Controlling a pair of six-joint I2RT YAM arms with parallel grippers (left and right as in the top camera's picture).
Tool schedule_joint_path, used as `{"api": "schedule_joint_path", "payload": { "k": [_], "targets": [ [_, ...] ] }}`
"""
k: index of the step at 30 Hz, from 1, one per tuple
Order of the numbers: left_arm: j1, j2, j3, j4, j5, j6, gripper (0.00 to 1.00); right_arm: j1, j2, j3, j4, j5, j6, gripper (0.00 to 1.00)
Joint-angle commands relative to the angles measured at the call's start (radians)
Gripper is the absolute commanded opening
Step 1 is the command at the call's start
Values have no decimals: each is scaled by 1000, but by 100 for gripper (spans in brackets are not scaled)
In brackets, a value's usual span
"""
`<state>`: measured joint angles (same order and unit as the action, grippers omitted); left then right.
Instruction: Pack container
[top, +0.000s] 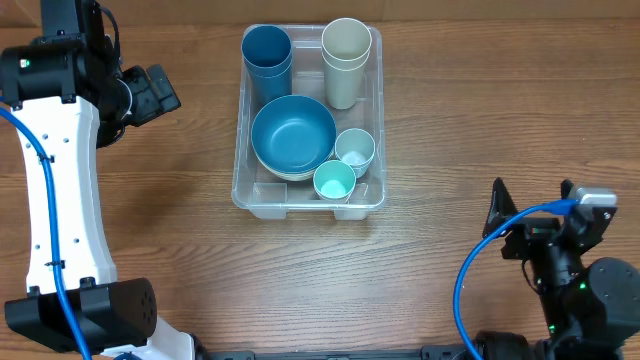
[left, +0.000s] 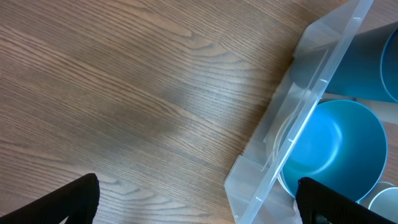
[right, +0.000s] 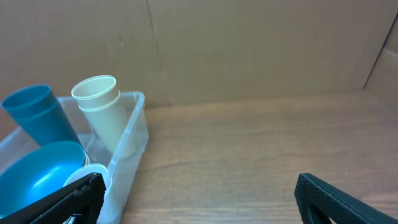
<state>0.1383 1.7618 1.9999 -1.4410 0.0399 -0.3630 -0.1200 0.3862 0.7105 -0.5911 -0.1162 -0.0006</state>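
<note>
Left hand (left: 196, 200) and right hand (right: 199, 196) gape empty. The left hangs near the clear rectangular plastic container (top: 237, 150) — a careless swing could shove it.

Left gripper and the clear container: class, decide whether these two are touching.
Apart. The overhead view shows bare wooden table between the left gripper and the container, beside its left wall.

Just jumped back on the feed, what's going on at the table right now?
Neither arm holds anything. The clear container already holds a blue bowl, tall blue cups, tall cream cups, a small white cup and a small teal cup. The left gripper sits open off its left side; the right gripper is open, well off to the right.
</note>
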Motion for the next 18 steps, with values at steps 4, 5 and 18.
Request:
{"api": "schedule_joint_path", "payload": {
  "k": [4, 5, 18],
  "targets": [
    [0, -10, 17, 1, -6, 19, 100, -1, -114, -192, 79, -43, -3, 100],
    [0, -10, 17, 1, -7, 19, 100, -1, -128, -216, 89, -43, -3, 100],
    [0, -10, 17, 2, -6, 19, 100, -1, -377, -437, 85, -45, -3, 100]
  ]
}}
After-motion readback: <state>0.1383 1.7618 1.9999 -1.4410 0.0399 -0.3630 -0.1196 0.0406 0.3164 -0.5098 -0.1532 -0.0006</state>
